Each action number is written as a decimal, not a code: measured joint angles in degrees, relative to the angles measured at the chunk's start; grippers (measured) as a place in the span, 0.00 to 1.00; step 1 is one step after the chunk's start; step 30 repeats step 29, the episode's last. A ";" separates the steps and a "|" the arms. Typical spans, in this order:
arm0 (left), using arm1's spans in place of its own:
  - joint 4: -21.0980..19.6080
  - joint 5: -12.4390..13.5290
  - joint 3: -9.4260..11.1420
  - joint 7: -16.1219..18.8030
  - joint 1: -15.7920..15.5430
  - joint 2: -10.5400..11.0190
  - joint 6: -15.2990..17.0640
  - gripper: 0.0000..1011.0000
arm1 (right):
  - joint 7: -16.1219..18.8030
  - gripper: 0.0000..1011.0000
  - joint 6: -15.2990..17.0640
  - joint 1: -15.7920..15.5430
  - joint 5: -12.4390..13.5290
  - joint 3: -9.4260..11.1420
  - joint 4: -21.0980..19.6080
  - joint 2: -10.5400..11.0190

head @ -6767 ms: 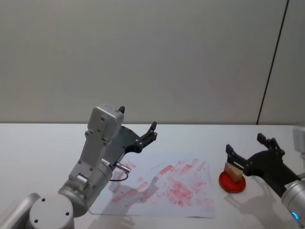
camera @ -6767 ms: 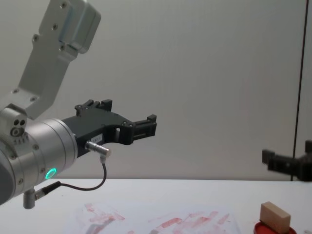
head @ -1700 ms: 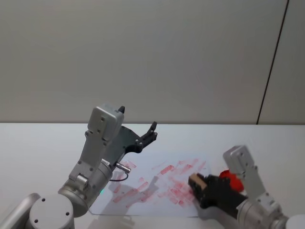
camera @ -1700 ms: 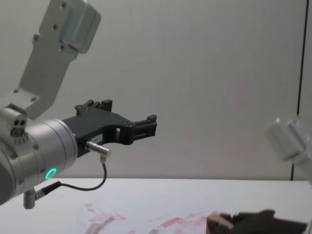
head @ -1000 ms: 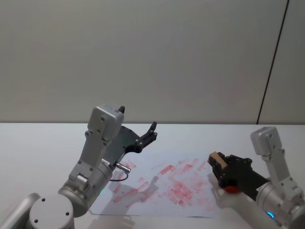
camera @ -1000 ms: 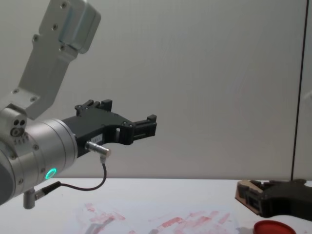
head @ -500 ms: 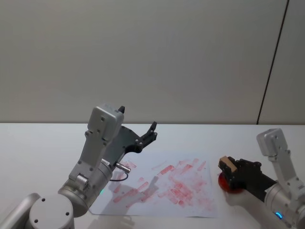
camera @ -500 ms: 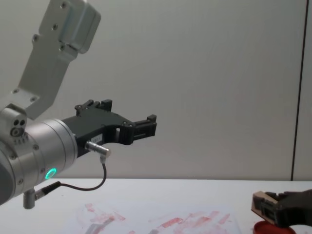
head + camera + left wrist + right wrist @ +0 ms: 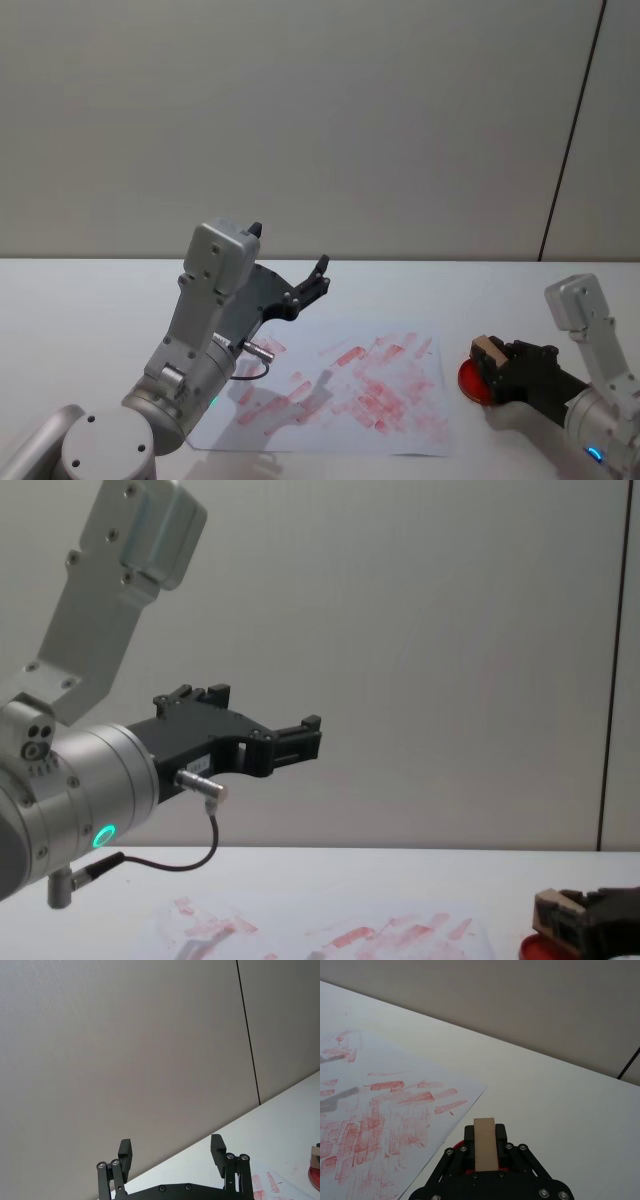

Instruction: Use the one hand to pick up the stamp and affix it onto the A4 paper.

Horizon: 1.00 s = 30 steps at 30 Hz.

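Stamp [image 9: 487, 352] — clamped in right gripper [image 9: 493, 366] above ink pad [image 9: 472, 381]

No legible text, labels, brands, numbers or signs anywhere. The red marks on the A4 paper [image 9: 345, 385] are smears and block-shaped prints; no letters or figures can be made out in them. The stamp [image 9: 485, 1144] shows a plain wooden face, nothing printed on it.
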 joint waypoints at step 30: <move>0.00 0.00 0.00 0.00 0.00 0.00 0.00 0.99 | -1.08 0.99 -1.58 0.27 4.87 1.08 -3.38 -0.02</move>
